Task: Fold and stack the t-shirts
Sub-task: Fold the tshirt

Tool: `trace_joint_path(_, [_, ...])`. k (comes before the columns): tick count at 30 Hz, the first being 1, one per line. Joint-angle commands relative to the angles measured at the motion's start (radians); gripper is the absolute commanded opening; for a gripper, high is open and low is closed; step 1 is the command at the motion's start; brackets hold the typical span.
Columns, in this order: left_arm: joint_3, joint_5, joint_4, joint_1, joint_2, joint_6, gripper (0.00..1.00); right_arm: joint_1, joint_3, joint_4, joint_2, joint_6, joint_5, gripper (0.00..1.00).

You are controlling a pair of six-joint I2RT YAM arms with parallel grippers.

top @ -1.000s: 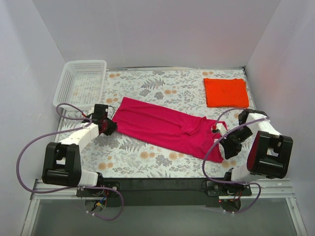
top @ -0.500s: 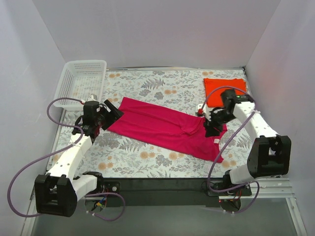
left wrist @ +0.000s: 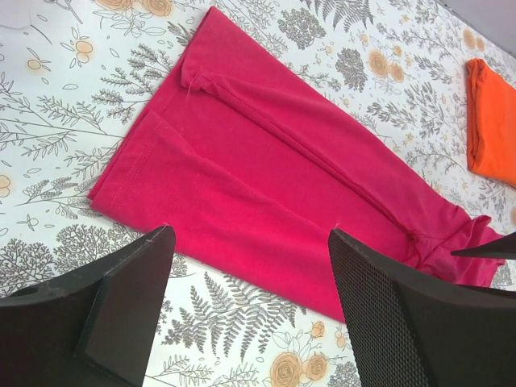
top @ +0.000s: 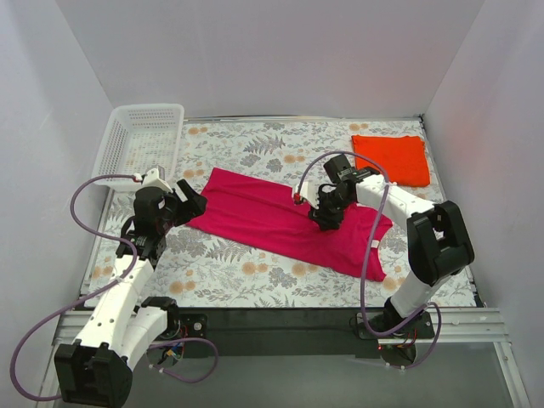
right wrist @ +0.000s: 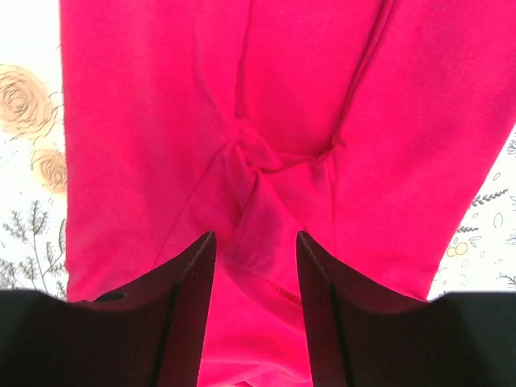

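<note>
The magenta shirt (top: pixel 255 211) and orange shirt (top: pixel 391 159) are soft matt cloth, the basket (top: pixel 146 108) white lattice plastic.

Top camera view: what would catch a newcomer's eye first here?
The magenta-pink t-shirt lies long and diagonal across the middle of the floral table, with the right gripper over a bunched pucker in it, jaws apart. Then the orange-red t-shirt, folded square at the far right corner, and the white basket at far left.
</note>
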Motion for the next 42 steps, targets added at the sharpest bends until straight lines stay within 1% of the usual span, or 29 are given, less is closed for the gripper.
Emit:
trace_joint_path(1, [-0.003,-0.019,-0.001,0.002,0.001,0.035,0.71,0.026,0.032,0.052,0.011,0.076,0.076,0.43])
trace_joint_path(2, [-0.006,-0.019,0.001,0.002,-0.001,0.035,0.71,0.029,0.031,0.051,0.023,0.086,0.091,0.4])
trace_joint_path(3, [-0.006,-0.019,0.001,0.002,-0.001,0.035,0.71,0.031,0.031,0.051,0.023,0.086,0.091,0.4])
trace_joint_path(6, [-0.006,-0.017,0.004,0.002,-0.001,0.035,0.71,0.036,0.023,0.049,0.029,0.087,0.102,0.35])
trace_joint_path(10, [-0.007,-0.013,0.005,0.002,0.002,0.035,0.71,0.045,0.017,0.048,0.043,0.087,0.149,0.34])
trace_joint_path(13, [-0.006,-0.011,0.008,0.002,0.005,0.035,0.71,0.045,0.014,0.046,0.049,0.09,0.157,0.33])
trace_joint_path(16, [-0.007,-0.008,0.01,0.002,0.01,0.033,0.71,0.046,0.019,0.043,0.051,0.092,0.159,0.24])
trace_joint_path(17, [-0.007,-0.005,0.008,0.002,0.012,0.035,0.71,0.046,0.02,0.043,0.052,0.092,0.159,0.17])
trace_joint_path(20, [-0.007,-0.007,0.01,0.002,0.01,0.033,0.71,0.046,0.034,0.042,0.051,0.095,0.157,0.06])
trace_joint_path(25, [-0.007,-0.005,0.011,0.002,0.013,0.033,0.71,0.048,0.086,0.04,0.043,0.116,0.166,0.02])
trace_joint_path(27, [-0.009,-0.005,0.011,0.002,0.015,0.033,0.71,0.046,0.098,0.031,0.043,0.119,0.16,0.11])
trace_joint_path(28, [-0.007,-0.005,0.011,0.002,0.013,0.033,0.71,0.046,0.1,0.026,0.043,0.119,0.15,0.19])
trace_joint_path(29, [-0.007,-0.005,0.01,0.002,0.013,0.033,0.71,0.046,0.104,0.011,0.042,0.119,0.145,0.34])
trace_joint_path(30, [-0.009,-0.005,0.01,0.002,0.013,0.033,0.71,0.046,0.101,0.005,0.039,0.116,0.128,0.37])
trace_joint_path(32, [-0.009,-0.004,0.011,0.002,0.013,0.033,0.71,0.048,0.08,0.002,0.02,0.107,0.119,0.4])
trace_joint_path(38, [-0.009,0.002,0.014,0.002,0.018,0.033,0.71,0.06,0.023,-0.004,-0.004,0.086,0.117,0.44])
trace_joint_path(42, [-0.01,0.004,0.013,0.002,0.018,0.033,0.71,0.066,0.011,-0.004,0.002,0.083,0.125,0.46])
